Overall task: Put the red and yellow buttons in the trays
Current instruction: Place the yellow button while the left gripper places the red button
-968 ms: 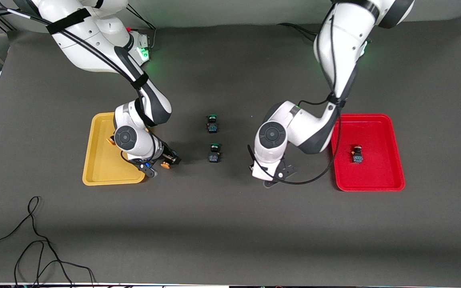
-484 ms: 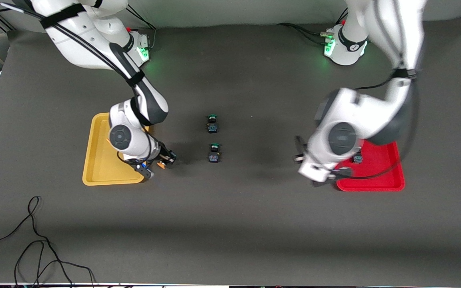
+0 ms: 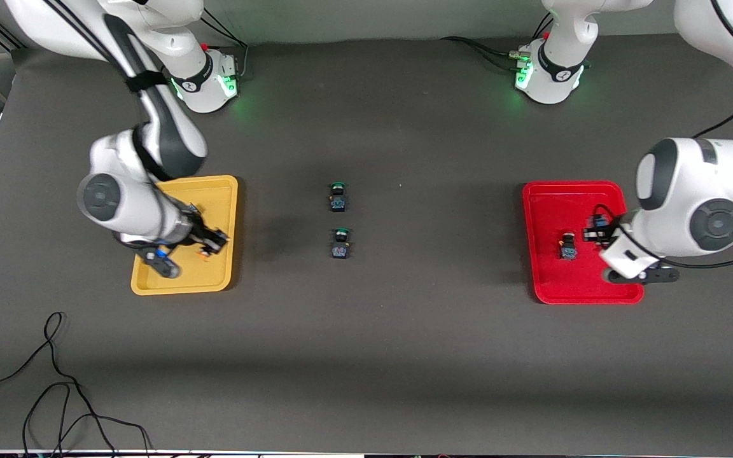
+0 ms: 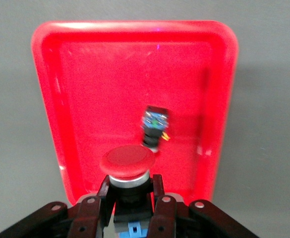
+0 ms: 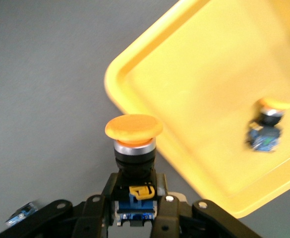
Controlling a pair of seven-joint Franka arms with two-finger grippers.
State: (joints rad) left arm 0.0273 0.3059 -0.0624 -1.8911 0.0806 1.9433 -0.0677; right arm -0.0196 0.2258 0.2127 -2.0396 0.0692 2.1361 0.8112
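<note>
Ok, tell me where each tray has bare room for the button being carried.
Red tray: one red button lies mid-floor; the strips along its rim are bare. The left hand holds another above it. Yellow tray: bare away from the bases; its yellow button lies in the half toward the bases.

Left gripper (image 4: pixel 130 198) and right gripper (image 5: pixel 135 206) both clamped (arms apparently raised, bent)

One button (image 3: pixel 568 246) in each tray (image 3: pixel 548 280)
</note>
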